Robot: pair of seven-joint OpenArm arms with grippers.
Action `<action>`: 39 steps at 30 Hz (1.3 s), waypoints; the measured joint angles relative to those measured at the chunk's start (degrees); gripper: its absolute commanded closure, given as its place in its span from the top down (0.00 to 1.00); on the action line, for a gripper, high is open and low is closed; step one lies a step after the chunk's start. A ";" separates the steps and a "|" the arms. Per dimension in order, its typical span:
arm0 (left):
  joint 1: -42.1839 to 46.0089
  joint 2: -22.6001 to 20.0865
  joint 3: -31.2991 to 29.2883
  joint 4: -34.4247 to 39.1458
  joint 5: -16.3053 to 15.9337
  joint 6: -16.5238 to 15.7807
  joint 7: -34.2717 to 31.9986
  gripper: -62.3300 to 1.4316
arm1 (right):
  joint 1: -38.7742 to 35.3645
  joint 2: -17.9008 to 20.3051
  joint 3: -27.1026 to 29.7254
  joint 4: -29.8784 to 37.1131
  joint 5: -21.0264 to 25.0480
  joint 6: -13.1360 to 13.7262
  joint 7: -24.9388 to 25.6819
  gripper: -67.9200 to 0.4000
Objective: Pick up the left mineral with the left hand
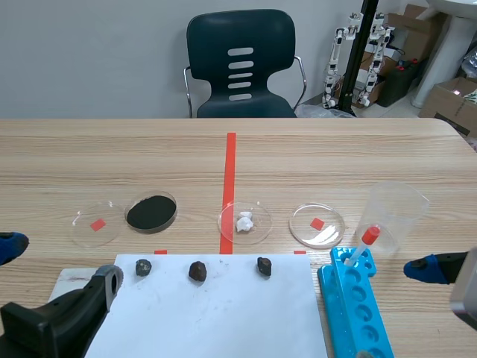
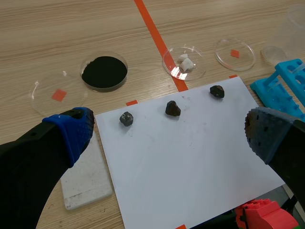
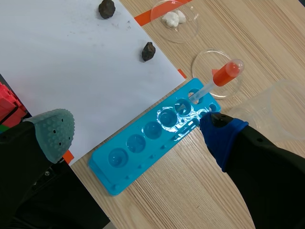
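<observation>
Though left mineral (image 2: 126, 119) shows, left claw (image 2: 167, 131) cropped.

My left gripper (image 2: 169, 132) has two thick, matte black fingers. The one on its left side ends in a bright blue dotted pad (image 2: 74, 130). The one on its right side ends in a slate-blue pad (image 2: 264, 134) stippled with small dots. My right gripper (image 3: 136, 132) has the same black fingers, tipped with a grey-green dotted pad (image 3: 53, 131) and a deep blue pad (image 3: 220, 137). In the scene view, my left arm (image 1: 45, 324) is a black shell with a rounded grey edge.
</observation>
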 measured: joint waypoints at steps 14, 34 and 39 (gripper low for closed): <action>0.00 0.00 0.00 0.00 0.00 0.00 -0.04 1.00 | 0.00 0.00 0.00 0.00 0.00 0.00 0.00 0.81; -7.85 5.16 1.75 -4.59 -2.80 0.13 12.98 1.00 | 0.00 0.00 0.00 0.00 -0.02 0.00 0.00 0.81; -19.56 5.22 6.47 -11.08 -2.89 2.80 27.28 1.00 | 0.00 0.00 0.00 0.00 0.00 0.00 0.00 0.81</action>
